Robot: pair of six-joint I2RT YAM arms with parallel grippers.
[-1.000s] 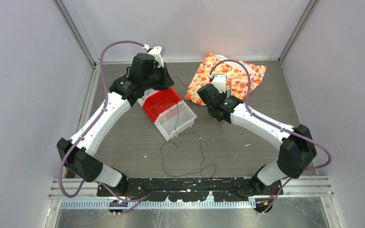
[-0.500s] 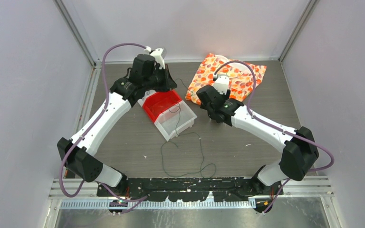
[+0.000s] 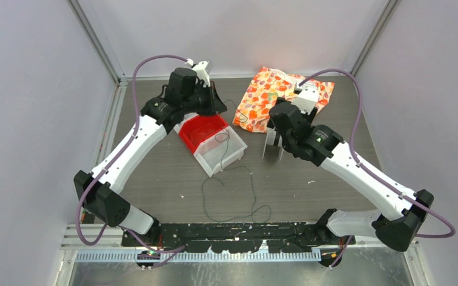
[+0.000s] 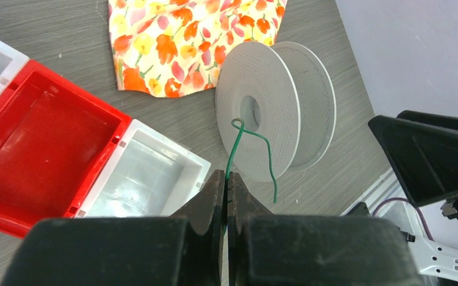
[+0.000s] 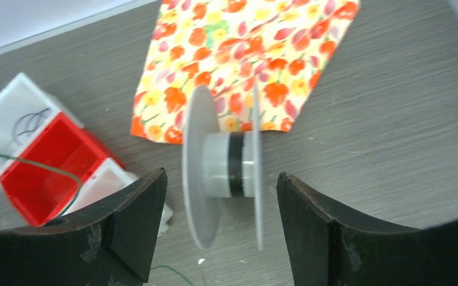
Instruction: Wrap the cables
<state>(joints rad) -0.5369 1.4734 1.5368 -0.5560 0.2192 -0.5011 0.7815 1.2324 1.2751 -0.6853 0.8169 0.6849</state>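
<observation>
Grey wood-grain table [image 3: 334,179]: floral cloth [image 3: 262,98] at far side, red+white bins [image 3: 212,140] ctr-left, white spool [image 5: 229,164] upright on its rims beside cloth, thin dark cable [image 3: 203,199] looped loose near ctr.

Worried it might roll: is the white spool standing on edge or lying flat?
Standing on edge: the spool has both discs vertical on the table, hub horizontal between them.

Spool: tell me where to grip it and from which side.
Grip the spool across its two discs, coming from above. It stands on its rims with the axle level, so the flat outer faces point sideways for the pads. The open right end effector faces it that way.
</observation>
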